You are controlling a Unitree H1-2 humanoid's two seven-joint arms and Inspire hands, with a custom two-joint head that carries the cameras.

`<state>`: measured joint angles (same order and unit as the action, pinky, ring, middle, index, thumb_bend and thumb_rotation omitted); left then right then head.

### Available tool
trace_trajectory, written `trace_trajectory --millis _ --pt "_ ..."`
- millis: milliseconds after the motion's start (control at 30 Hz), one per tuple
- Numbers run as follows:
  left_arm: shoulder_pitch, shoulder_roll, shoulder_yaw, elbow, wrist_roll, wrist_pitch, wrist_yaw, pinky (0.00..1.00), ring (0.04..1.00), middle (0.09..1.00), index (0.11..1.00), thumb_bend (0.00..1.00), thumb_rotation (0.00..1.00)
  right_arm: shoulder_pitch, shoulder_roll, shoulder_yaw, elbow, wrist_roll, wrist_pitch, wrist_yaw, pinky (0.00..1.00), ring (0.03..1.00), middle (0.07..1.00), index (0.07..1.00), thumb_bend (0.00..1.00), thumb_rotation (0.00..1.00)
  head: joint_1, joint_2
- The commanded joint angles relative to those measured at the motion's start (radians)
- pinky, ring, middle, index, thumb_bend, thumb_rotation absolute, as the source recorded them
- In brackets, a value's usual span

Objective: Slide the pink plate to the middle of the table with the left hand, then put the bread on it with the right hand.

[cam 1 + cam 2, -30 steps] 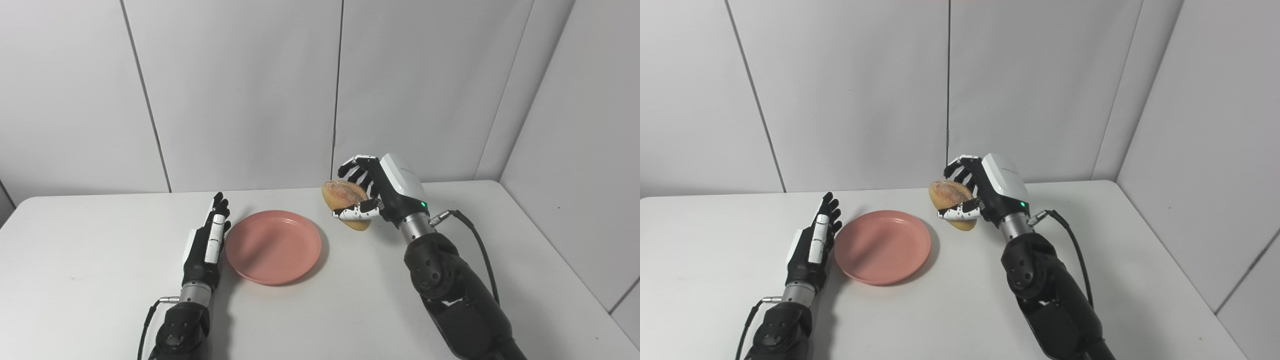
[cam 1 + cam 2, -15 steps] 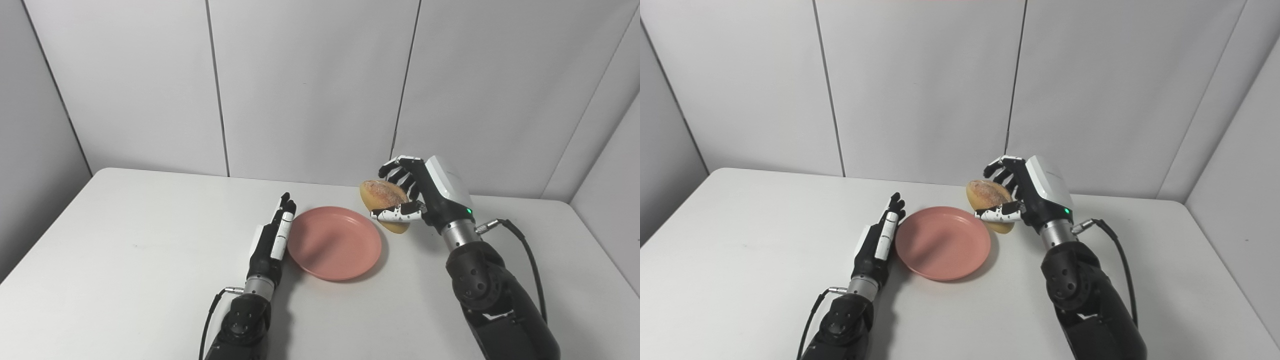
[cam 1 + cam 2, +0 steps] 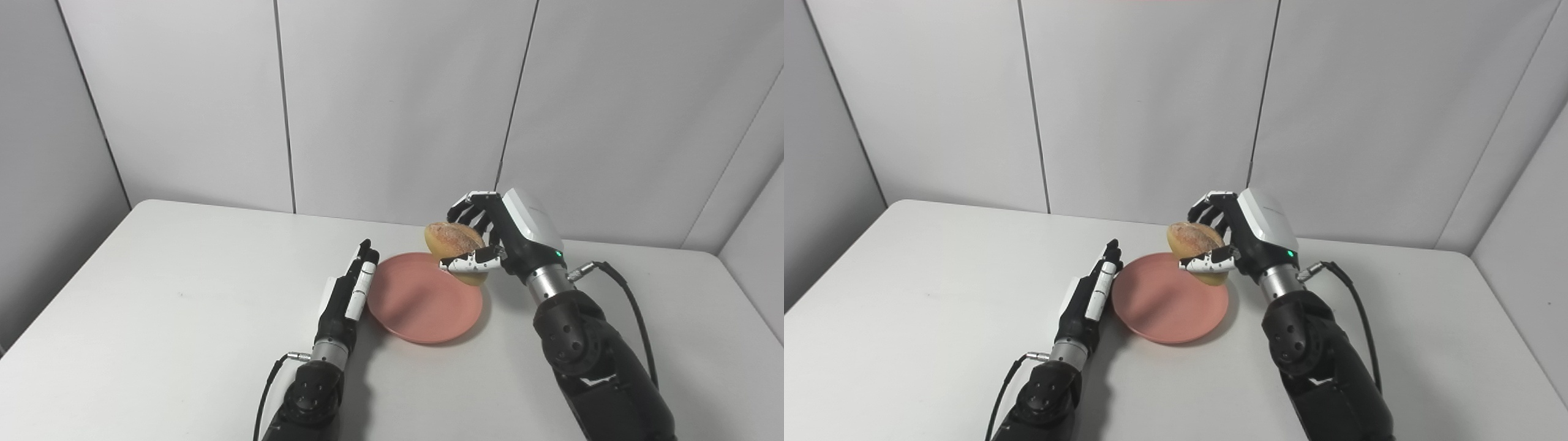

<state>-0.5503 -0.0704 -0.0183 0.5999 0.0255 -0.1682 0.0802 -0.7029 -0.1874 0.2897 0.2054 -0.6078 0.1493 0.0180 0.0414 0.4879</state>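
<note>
The pink plate [image 3: 422,298] lies flat near the middle of the white table [image 3: 153,318]. My left hand [image 3: 349,294] rests edge-on against the plate's left rim, fingers straight and together, holding nothing. A round crusty bread roll [image 3: 456,244] is held in the air over the plate's far right rim. My right hand [image 3: 499,236] is shut on it, thumb below and fingers curled over the top. The same bread [image 3: 1197,244] and plate [image 3: 1167,300] show in the right eye view.
Grey wall panels [image 3: 392,104] stand close behind the table. The table's right edge [image 3: 750,300] runs near the side wall. A black cable [image 3: 631,306] loops from my right forearm.
The camera has swung to the left, shifting the whole picture. My right hand has carried the bread leftward, from beside the plate to over its right rim. The left hand stays at the plate.
</note>
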Motion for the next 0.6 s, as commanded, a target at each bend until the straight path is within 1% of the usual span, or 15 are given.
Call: trace_trajectory --millis 0,133,267,300,400,467,567 --pt "-0.029 -0.015 -0.002 -0.016 0.012 0.011 0.014 0.95 0.970 0.983 0.940 0.70 1.00 -0.059 0.006 0.008 0.002 -0.016 -0.057 -0.032 0.20 0.404 0.514 0.489 0.51 0.00 0.000 -0.002" --pt "-0.032 -0.014 -0.003 -0.002 0.009 0.002 0.016 0.95 0.973 0.986 0.941 0.70 1.00 -0.076 0.018 0.026 0.059 -0.025 -0.089 -0.050 0.21 0.408 0.508 0.488 0.51 0.00 -0.012 -0.018" --pt "-0.040 -0.012 0.001 0.021 -0.001 -0.018 0.011 0.96 0.982 0.991 0.945 0.69 1.00 -0.095 0.035 0.036 0.136 -0.022 -0.126 -0.069 0.23 0.414 0.508 0.488 0.51 0.00 -0.029 -0.021" --pt "-0.041 -0.010 0.001 0.027 -0.001 -0.024 0.011 0.96 0.983 0.992 0.947 0.68 1.00 -0.098 0.038 0.039 0.153 -0.024 -0.132 -0.073 0.24 0.379 0.468 0.526 0.51 0.00 -0.029 -0.021" --pt "-0.043 -0.003 -0.003 0.038 0.002 -0.042 0.004 0.97 0.984 0.995 0.952 0.67 1.00 -0.108 0.052 0.055 0.214 -0.044 -0.141 -0.098 0.25 0.364 0.452 0.543 0.50 0.00 -0.039 -0.031" --pt "-0.043 -0.001 -0.005 0.043 0.001 -0.053 -0.001 0.97 0.989 0.999 0.959 0.67 1.00 -0.112 0.056 0.062 0.247 -0.052 -0.151 -0.113 0.23 0.398 0.494 0.502 0.51 0.00 -0.044 -0.029" --pt "-0.044 -0.001 -0.006 0.046 0.001 -0.060 -0.001 0.96 0.985 0.996 0.956 0.68 1.00 -0.118 0.055 0.071 0.277 -0.057 -0.163 -0.123 0.22 0.406 0.510 0.489 0.51 0.00 -0.049 -0.026"
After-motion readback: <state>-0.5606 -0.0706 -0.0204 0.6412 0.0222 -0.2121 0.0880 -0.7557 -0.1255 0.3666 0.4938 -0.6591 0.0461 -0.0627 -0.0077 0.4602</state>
